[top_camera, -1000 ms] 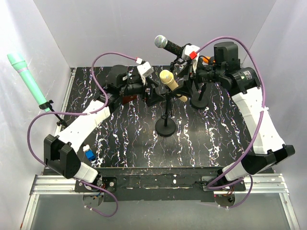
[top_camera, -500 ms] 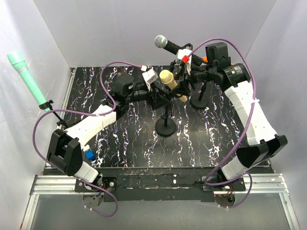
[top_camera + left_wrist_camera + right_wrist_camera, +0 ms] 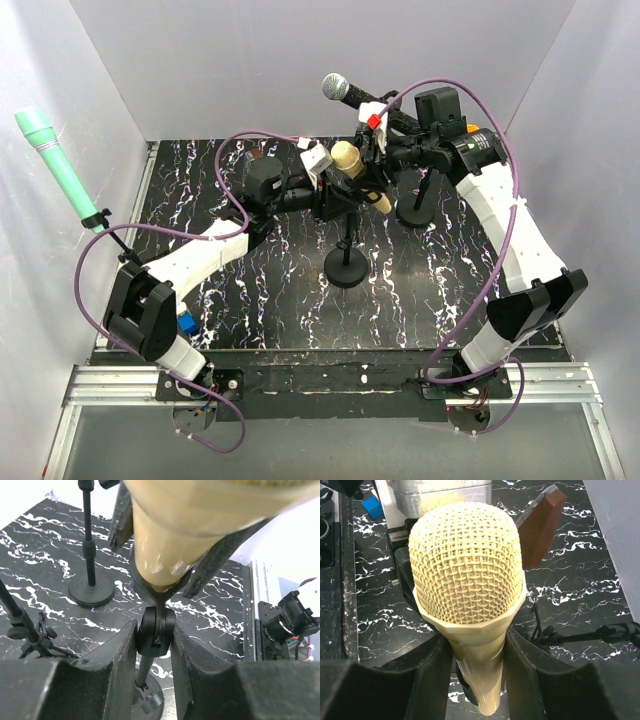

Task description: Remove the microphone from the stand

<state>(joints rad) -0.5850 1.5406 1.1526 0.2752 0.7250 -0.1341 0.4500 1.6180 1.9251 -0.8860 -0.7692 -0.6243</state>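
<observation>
The left gripper's jaws pinch the pivot of the black round-based stand. The right gripper's jaws close on the cream mesh-headed microphone, seemingly in contact. It sits in its clip mid-table towards the far edge: grasped, not yet pulled out.

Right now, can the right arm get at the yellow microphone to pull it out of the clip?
Likely yes: the right gripper has its jaws against the yellow microphone below its grille, while the left gripper clamps the stand joint underneath, out of the way.
</observation>
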